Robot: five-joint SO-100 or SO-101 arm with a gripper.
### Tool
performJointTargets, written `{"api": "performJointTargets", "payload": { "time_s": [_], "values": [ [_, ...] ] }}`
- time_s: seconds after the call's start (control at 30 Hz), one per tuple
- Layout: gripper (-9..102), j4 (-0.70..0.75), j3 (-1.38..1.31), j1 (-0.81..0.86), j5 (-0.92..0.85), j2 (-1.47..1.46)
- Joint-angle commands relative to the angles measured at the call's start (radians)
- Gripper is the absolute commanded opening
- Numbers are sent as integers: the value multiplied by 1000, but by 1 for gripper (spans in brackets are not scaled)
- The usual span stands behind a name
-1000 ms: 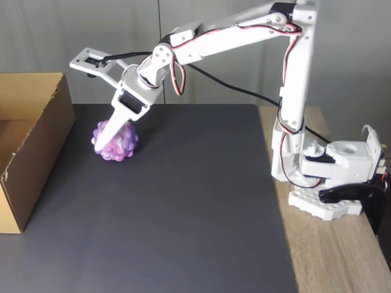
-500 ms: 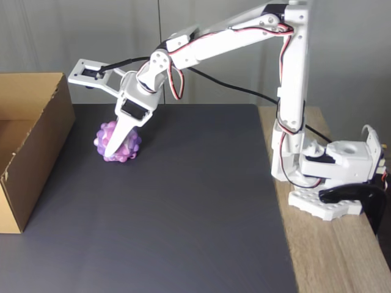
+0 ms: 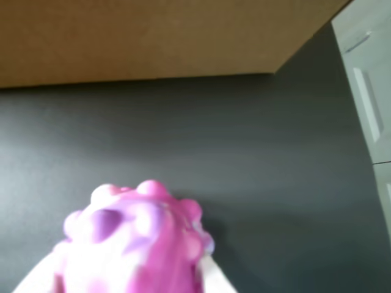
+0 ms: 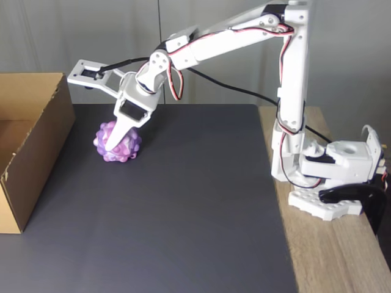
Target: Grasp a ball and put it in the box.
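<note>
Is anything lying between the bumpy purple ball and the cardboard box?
Nothing visible. In the fixed view only bare dark mat separates the bumpy purple-pink ball from the brown cardboard box; the box's near wall must be cleared. The white gripper is at the ball.

A big dark gray mat [image 4: 183, 207] lies under the claw. A light wooden table [image 4: 333, 256] sticks out far to its right. Behind the claw stands a gray wall [image 4: 91, 30].
</note>
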Motion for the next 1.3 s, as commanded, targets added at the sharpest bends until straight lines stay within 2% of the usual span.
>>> {"api": "performJointTargets", "payload": {
  "time_s": [0.0, 0.3, 0.47, 0.63, 1.07, 1.27],
  "values": [
    [21, -5, -23, -11, 17, 5],
    [16, -6, -23, -2, 8, 2],
    [21, -9, -31, -2, -25, 29],
    [21, 2, -37, -3, -92, 71],
    [14, 81, -66, 0, -104, 155],
    [15, 126, -86, -6, -149, 253]
  ]
}}
